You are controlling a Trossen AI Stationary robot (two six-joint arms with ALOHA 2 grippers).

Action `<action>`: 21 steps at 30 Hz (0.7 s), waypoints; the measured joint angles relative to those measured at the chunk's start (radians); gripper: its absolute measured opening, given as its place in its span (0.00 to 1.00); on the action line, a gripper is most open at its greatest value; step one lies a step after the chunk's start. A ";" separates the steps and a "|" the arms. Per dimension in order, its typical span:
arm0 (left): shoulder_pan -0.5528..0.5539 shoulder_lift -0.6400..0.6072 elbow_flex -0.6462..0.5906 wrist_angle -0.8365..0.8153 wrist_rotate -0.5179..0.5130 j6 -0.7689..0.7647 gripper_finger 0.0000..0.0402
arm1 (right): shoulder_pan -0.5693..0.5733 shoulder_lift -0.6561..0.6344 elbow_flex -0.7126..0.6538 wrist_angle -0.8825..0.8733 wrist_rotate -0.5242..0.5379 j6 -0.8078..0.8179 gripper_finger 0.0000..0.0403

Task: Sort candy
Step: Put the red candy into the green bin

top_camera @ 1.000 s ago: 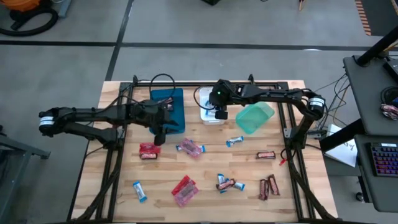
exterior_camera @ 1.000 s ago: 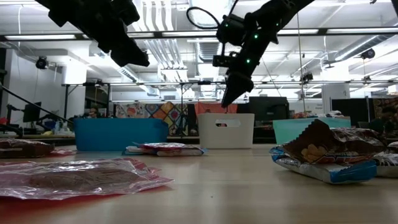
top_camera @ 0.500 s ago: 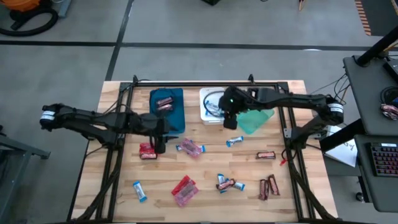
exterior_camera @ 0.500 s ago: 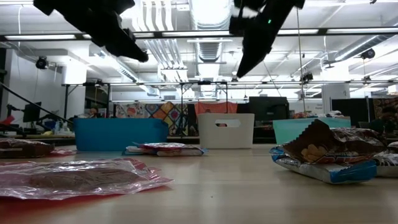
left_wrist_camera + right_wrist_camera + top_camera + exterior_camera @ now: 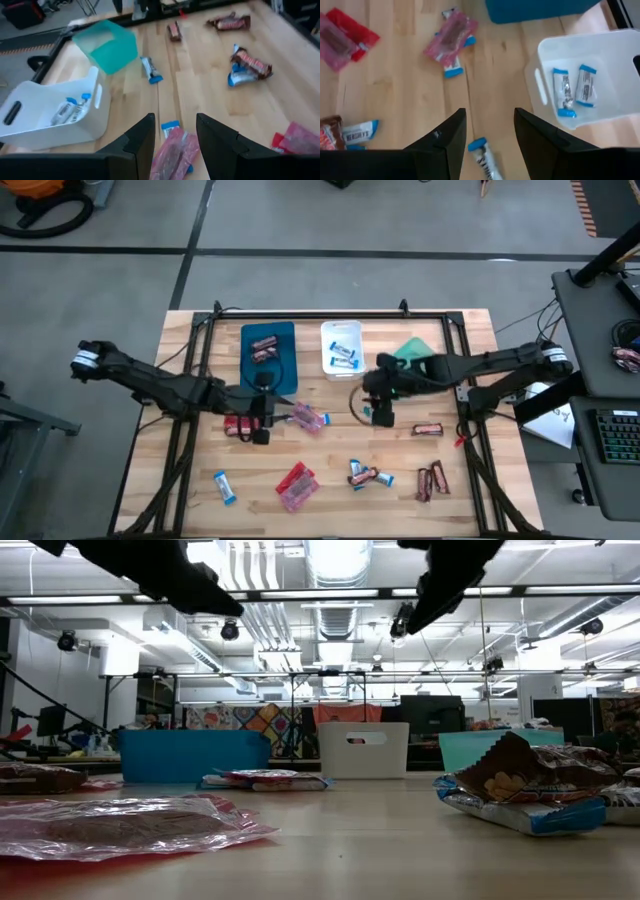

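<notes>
The candy lies scattered on the wooden table: a red packet (image 5: 237,423), a pink packet (image 5: 307,417), brown-red bars (image 5: 428,429) and a blue-and-white bar (image 5: 225,487). My left gripper (image 5: 264,430) hovers open between the red and the pink packet; the pink packet (image 5: 175,152) shows just ahead of its fingers. My right gripper (image 5: 379,414) hovers open near the table's middle, above a blue-and-white bar (image 5: 483,154). At the back, the blue tray (image 5: 283,365) holds brown-red bars and the white tray (image 5: 342,370) holds blue-and-white bars. My right arm partly covers the green tray (image 5: 412,348).
Red and pink packets (image 5: 297,485) and a cluster of bars (image 5: 365,475) lie near the front edge, with two brown-red bars (image 5: 432,480) at the front right. A black frame (image 5: 300,315) runs along the table's far edge and sides. A cable loops beside my right gripper.
My right gripper has left the white tray, rising and swinging toward the table's near edge until it stands over the blue-and-white bar in the middle. My left gripper has gone from the blue tray toward the near edge, ending beside the red and pink packets.
</notes>
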 joint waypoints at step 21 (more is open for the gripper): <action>-0.004 0.374 -0.002 0.119 -0.054 0.127 0.32 | 0.197 -0.006 -0.072 0.036 0.144 0.204 0.39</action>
